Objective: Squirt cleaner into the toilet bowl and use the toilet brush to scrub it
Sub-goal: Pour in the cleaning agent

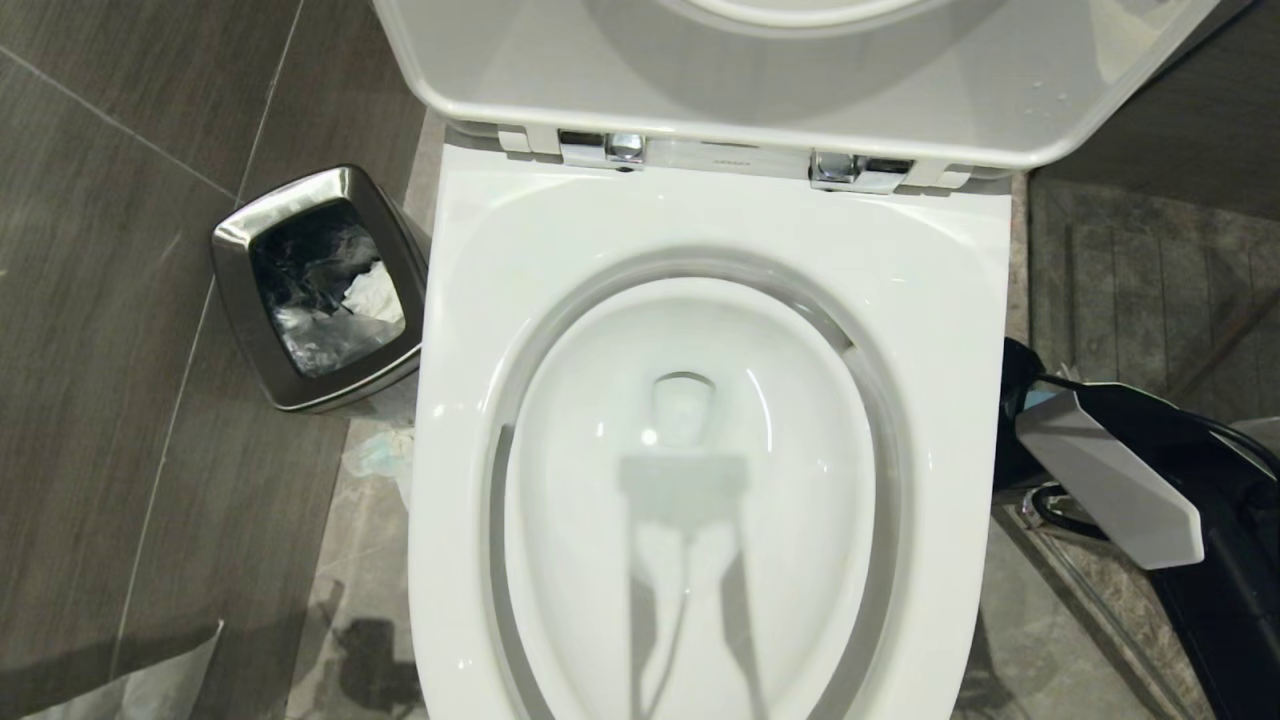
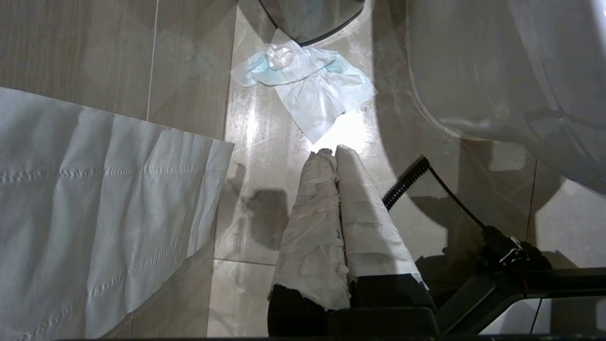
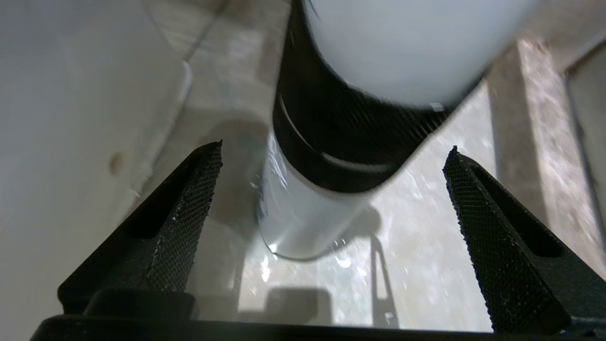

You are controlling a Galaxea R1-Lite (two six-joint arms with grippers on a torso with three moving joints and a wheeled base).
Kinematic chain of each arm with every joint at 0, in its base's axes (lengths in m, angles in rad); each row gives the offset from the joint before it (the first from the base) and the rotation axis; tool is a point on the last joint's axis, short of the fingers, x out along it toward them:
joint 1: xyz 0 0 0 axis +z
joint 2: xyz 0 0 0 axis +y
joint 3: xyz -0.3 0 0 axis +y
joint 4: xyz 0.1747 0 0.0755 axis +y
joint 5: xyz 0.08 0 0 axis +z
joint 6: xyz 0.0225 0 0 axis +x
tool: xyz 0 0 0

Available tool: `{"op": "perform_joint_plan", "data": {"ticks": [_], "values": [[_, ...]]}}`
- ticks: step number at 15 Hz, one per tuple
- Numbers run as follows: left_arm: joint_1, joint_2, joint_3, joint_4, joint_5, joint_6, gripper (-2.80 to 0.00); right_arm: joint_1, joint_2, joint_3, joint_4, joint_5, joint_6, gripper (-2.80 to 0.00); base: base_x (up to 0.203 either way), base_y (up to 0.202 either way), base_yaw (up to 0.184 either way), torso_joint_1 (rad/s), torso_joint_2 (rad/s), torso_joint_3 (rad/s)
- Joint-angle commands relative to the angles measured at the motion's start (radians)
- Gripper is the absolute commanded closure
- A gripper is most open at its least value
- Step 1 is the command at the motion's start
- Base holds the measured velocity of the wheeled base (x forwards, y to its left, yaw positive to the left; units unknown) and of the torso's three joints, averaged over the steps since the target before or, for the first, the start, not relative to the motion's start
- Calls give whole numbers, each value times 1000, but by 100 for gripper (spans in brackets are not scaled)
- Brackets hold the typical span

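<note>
The glossy white ceramic toilet bowl (image 1: pixel 700 480) shows no teal cleaner, so nothing seems done yet. The right pincer (image 3: pixel 331 227) stands wide open around a white-and-black cylinder (image 3: pixel 331 142), not gripping; the left pincer (image 2: pixel 331 156) is closed and empty.

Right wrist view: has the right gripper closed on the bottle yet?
No. The right gripper stands wide open, both fingers clear of the bottle between them.

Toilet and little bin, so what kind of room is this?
Most likely a bathroom. A white toilet with its lid up stands on a tiled floor, a small steel bin sits beside it, and tissue lies on the tiles.
</note>
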Motion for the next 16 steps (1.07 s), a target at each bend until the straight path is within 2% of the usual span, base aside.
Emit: {"op": "perform_joint_plan", "data": {"ticks": [1, 16], "values": [[0, 0, 0, 0, 0, 0, 0, 4, 19, -52, -9, 3, -2, -280, 0, 0, 0, 0, 0, 0], [0, 0, 0, 0, 0, 0, 0, -8, 105, -300, 102, 3, -2, -280, 0, 0, 0, 0, 0, 0]]}}
